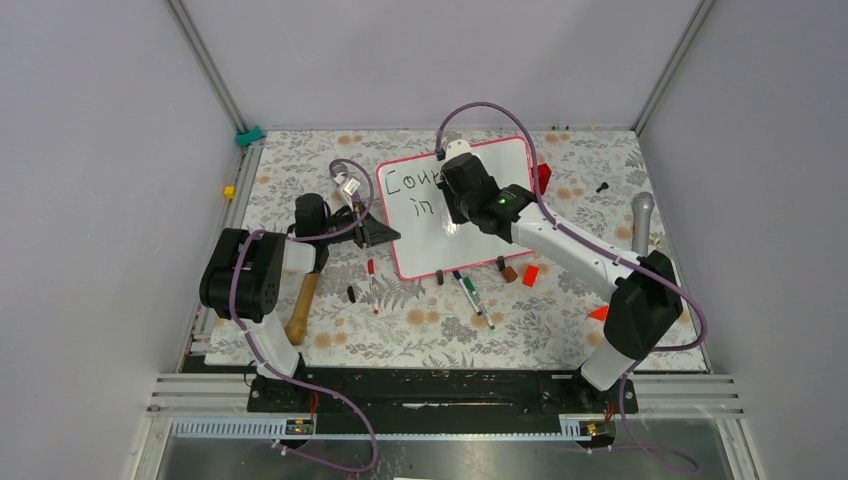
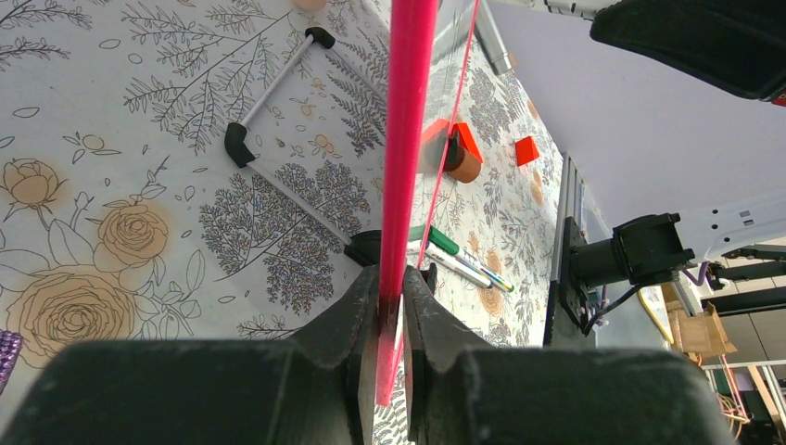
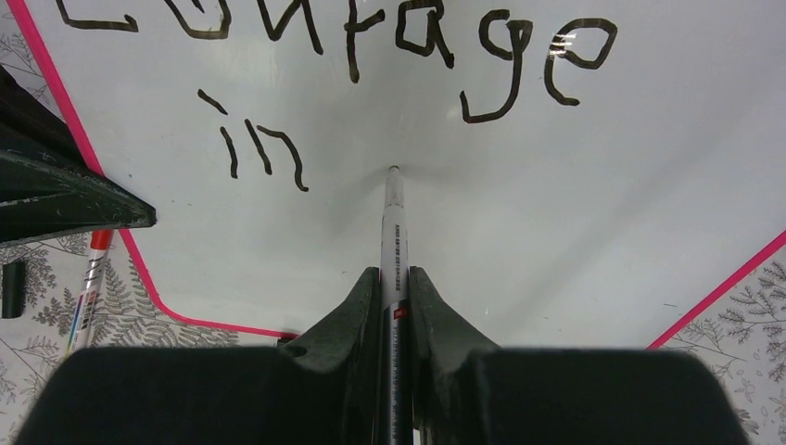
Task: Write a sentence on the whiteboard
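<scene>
MID-SENTENCE AT THE TABLE: My right claw [image 3: 394, 278] is clenched around a slim, pale-barrelled marker pen [image 3: 393, 232]. Its tip points at the large glossy whiteboard with rounded corners and a thin pink-red frame [image 3: 575, 213], just to the right of the word "in". I cannot tell from the wrist view whether the tip is pressing the surface or sits barely clear of it.

The whiteboard stands tilted over the floral-printed tablecloth [image 1: 420, 330], toward the far middle of the table and turned somewhat askew. My left claw [image 2: 391, 287] is pinched shut on the pink-red frame at the board's left edge, I judge to steady it while I write.

The sentence [image 3: 352, 37], in thin black handwriting, reads "Courage" across the far line, with "in" below it at the left. Those two words are not yet a complete sentence, so I put the job at roughly halfway, with more words to come. Bare white runs rightward from the pen tip along the "in" line and on toward the near edge, and that looks like room enough.

The next stroke needs light, even pressure and a firm left hold, or the board could skid and smear the line.

Off the board's near edge lie loose marker pens [image 1: 470, 292] and a small red block [image 1: 530, 275]. A wooden-handled tool [image 1: 300, 305] rests at the near left beside my left arm. None of these is in play.
</scene>
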Action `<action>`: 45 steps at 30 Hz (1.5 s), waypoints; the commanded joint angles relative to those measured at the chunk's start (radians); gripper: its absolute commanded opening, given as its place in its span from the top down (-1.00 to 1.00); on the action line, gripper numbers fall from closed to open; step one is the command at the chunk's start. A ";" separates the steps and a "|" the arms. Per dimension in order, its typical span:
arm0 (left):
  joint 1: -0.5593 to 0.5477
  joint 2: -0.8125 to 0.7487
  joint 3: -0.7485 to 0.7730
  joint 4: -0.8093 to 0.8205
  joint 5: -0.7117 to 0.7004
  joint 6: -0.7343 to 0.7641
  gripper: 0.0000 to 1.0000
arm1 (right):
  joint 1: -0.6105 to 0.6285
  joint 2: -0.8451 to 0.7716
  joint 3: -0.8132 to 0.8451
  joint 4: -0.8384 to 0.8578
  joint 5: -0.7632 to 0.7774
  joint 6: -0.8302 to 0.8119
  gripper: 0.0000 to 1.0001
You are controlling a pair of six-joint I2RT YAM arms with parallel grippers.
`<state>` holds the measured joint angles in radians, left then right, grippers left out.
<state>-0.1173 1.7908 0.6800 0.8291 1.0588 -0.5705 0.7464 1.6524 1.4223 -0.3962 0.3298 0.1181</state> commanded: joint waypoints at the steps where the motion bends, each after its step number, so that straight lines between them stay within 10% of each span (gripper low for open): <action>1: 0.019 -0.001 -0.012 0.005 -0.057 0.015 1.00 | 0.008 0.008 0.040 -0.010 0.052 -0.020 1.00; 45: 0.020 -0.001 -0.011 0.006 -0.050 0.012 1.00 | 0.007 0.032 0.095 -0.074 -0.006 -0.029 1.00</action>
<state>-0.1173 1.7908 0.6800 0.8291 1.0599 -0.5735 0.7483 1.6878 1.5002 -0.4397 0.3397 0.1005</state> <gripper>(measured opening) 0.119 0.174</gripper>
